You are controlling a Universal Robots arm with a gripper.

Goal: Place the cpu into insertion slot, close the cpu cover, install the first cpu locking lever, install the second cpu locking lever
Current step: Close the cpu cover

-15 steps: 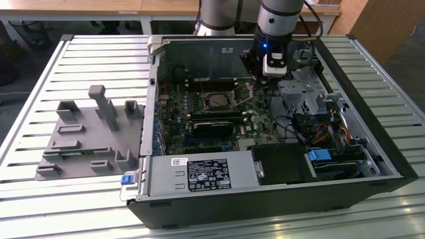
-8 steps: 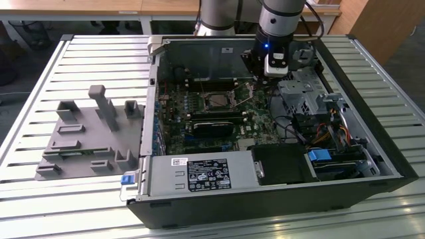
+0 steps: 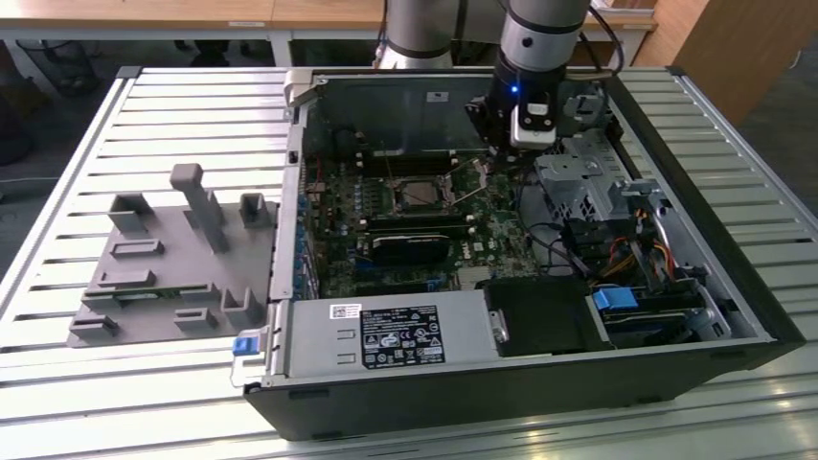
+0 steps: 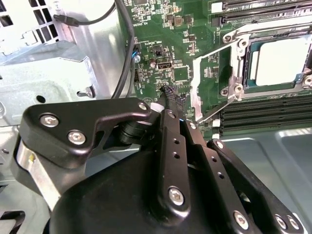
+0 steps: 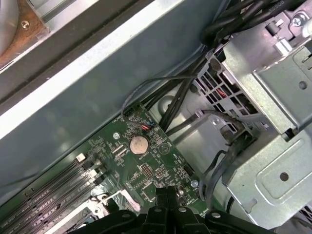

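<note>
Cpu lies seated in the insertion slot of the green motherboard, to the exterior view's left of the gripper. Its jaws are pressed together and empty, with the tips near the free edge of the open cpu cover that slants out from the slot.

cpu in insertion slot | motherboard in case | fixture on table, exterior view's left of case
</note>
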